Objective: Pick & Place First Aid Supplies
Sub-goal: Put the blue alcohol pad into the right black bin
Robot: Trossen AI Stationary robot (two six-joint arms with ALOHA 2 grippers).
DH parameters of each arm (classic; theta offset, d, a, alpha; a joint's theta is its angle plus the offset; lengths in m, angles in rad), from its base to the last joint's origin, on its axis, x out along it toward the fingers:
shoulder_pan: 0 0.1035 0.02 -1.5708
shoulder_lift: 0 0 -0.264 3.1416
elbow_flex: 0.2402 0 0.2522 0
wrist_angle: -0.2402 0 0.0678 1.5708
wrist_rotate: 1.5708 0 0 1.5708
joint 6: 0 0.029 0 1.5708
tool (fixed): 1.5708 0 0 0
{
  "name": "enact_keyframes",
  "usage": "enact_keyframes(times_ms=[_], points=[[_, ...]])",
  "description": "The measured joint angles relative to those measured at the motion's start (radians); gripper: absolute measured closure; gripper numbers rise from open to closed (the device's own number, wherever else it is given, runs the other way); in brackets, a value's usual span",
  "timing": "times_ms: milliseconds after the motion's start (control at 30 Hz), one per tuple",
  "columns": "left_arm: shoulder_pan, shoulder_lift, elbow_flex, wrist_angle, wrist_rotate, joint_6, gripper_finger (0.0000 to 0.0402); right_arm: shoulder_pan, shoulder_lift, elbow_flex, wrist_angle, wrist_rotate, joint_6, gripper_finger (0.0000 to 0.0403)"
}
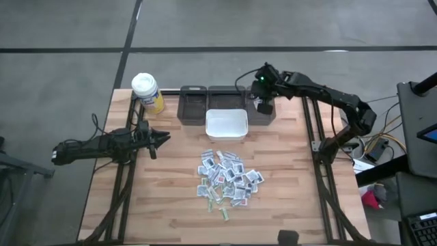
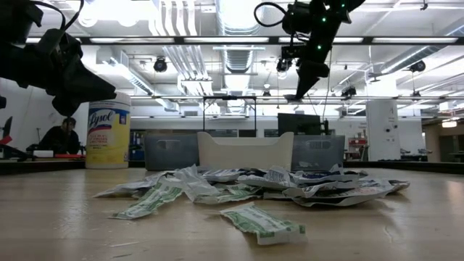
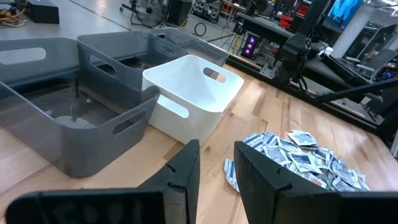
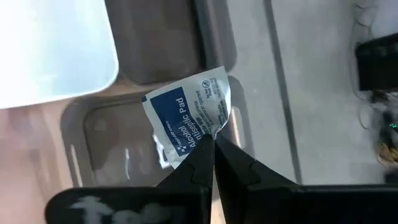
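The first aid supplies (image 1: 229, 179) lie in a loose heap of small white packets on the wooden table's middle, also seen in the low view (image 2: 246, 187). One white-and-blue alcohol pad packet (image 4: 189, 118) is held by my right gripper (image 4: 213, 146), shut on it. That gripper hangs in the air over the rightmost grey bin (image 1: 268, 115) at the table's far side. My left gripper (image 1: 164, 139) waits at the table's left, open, with nothing between its fingers (image 3: 186, 168). My right gripper pinches the packet's edge near one corner (image 4: 210, 132) between its two fingertips. The fingers slant down from the table's right side. The packet sticks out past the fingertips, slightly curled, lifted clear above the grey bin's floor (image 4: 112, 134).
A white bin (image 1: 226, 124) stands in front of a row of grey bins (image 1: 193, 104) at the table's far side. A yellow wipes bottle with a white cap (image 1: 147, 92) stands at the far left corner. Bare wood lies around the heap.
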Motion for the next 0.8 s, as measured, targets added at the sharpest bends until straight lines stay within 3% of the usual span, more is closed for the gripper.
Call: enact_keyframes(times_ms=[633, 800], points=[[0.000, 0.000, 0.000, 0.000, 0.000, 0.000, 0.0307, -0.120, 0.174, -0.002, -0.004, -0.102, -0.003, 0.0394], [0.000, 0.000, 0.000, 0.000, 0.000, 0.000, 0.0307, -0.152, 0.185, -0.003, -0.029, -0.199, 0.014, 0.0394]])
